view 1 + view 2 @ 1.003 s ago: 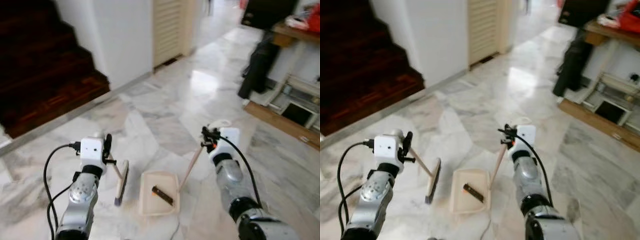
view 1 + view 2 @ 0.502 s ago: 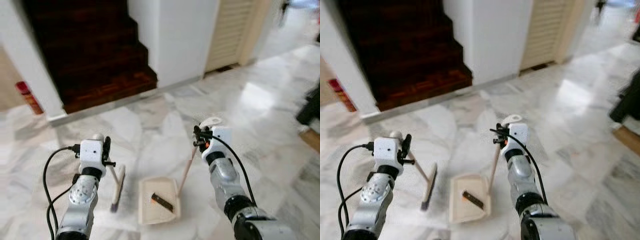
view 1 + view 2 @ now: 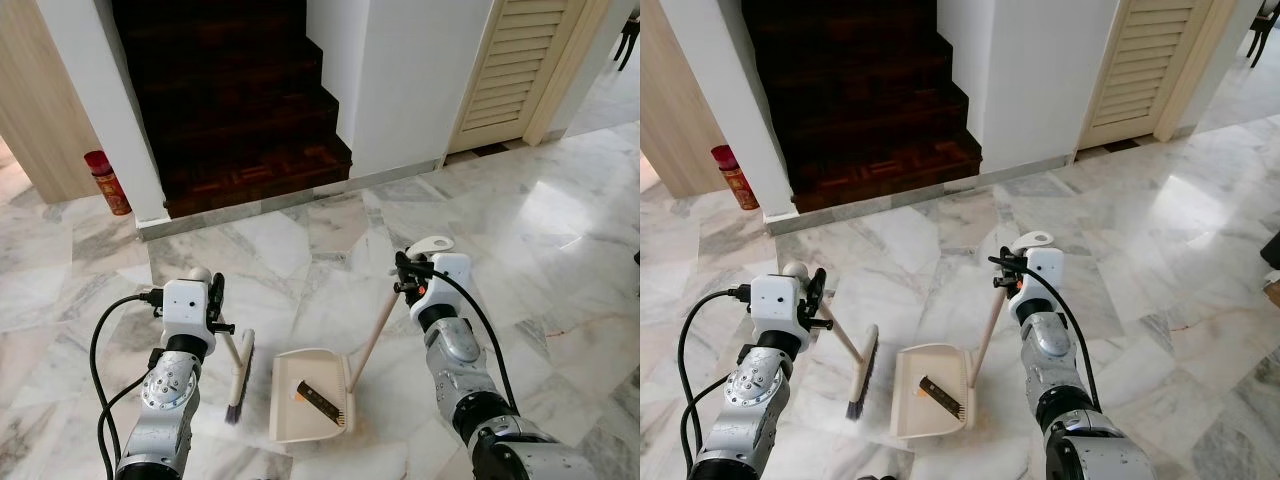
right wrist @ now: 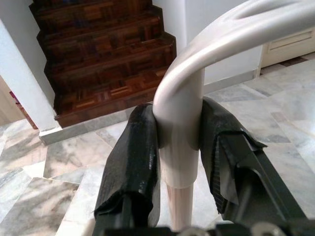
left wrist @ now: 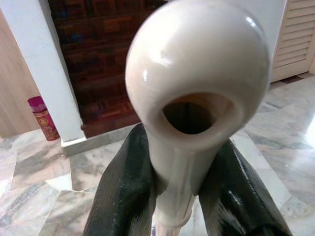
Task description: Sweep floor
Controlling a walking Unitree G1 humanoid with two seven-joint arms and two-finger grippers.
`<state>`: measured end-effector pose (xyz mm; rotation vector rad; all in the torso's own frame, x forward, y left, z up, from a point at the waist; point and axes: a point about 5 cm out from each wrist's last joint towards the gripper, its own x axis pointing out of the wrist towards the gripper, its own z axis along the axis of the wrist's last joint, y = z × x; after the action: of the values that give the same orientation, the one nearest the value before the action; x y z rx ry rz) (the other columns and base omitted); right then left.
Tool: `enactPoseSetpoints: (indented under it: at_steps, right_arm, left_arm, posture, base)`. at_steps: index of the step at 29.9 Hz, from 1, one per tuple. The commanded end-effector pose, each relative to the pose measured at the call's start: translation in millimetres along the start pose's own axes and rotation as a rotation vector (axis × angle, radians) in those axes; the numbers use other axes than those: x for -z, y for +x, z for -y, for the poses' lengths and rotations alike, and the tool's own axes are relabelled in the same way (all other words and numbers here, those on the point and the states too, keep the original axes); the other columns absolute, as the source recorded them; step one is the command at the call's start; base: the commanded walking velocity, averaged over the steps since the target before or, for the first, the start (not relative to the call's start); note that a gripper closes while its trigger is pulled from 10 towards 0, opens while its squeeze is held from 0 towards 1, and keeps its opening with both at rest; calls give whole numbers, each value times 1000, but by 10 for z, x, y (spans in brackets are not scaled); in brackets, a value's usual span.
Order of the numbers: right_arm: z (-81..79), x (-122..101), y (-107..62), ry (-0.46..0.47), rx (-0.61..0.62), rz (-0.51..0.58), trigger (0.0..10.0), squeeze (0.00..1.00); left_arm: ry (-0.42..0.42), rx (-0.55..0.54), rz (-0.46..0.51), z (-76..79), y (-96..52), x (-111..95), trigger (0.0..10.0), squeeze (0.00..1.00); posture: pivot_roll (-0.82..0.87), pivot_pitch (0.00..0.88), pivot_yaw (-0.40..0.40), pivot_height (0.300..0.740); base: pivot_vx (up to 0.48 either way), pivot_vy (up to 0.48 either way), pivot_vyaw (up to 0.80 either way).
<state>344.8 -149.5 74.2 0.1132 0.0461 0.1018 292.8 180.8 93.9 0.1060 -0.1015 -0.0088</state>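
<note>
Marble floor (image 3: 560, 250) spreads wide here, grey-veined and glossy, running up to a dark wooden staircase (image 3: 230, 110) between white walls, with a louvred door (image 3: 515, 60) off to the right. No writing can be read anywhere; the red bottle (image 3: 106, 182) standing at the foot of the left wall is too small for its label to be made out.

Down on the floor between the two arms lies the cream dustpan (image 3: 296, 410), and there is something in it: a small dark, comb-like object with a spot of orange (image 3: 320, 396), lying across the pan's middle. Its pale handle (image 3: 376, 335) slants up and to the right, and the right gripper (image 3: 408, 274) is clamped on the top of it. In the right wrist view the black fingers (image 4: 132, 162) press the handle's shaft from both sides, just under its curved hanging loop.

Just left of the dustpan, close but apart from it, the broom (image 3: 240, 375) stands with its dark bristles on the marble. Its short stick leans up to the left gripper (image 3: 213, 305), which is closed on the stick's top; the left wrist view shows the fingers (image 5: 120, 191) squeezing the stick right below its rounded end with a hole.
</note>
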Motion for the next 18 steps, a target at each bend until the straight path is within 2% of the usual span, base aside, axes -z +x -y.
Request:
enactPoseSetpoints:
  at_steps: [1, 5, 18]
  right_arm:
    - [-20, -116, 52, 6, -5, 48, 10000, 0]
    - [-19, -108, 49, 9, -6, 45, 10000, 0]
    - [-22, -104, 49, 14, -15, 41, 10000, 0]
  left_arm:
    - [-4, -7, 74, -23, 45, -150, 10000, 0]
    - [-7, -10, 72, -26, 43, -149, 10000, 0]
    - [-19, -16, 70, -19, 39, -147, 10000, 0]
  posture:
    - [-20, 8, -6, 740]
    - [-20, 7, -8, 740]
    - [-20, 2, -13, 740]
  base:
    - [0, 0, 0]
    - [0, 0, 0]
    - [0, 269, 0]
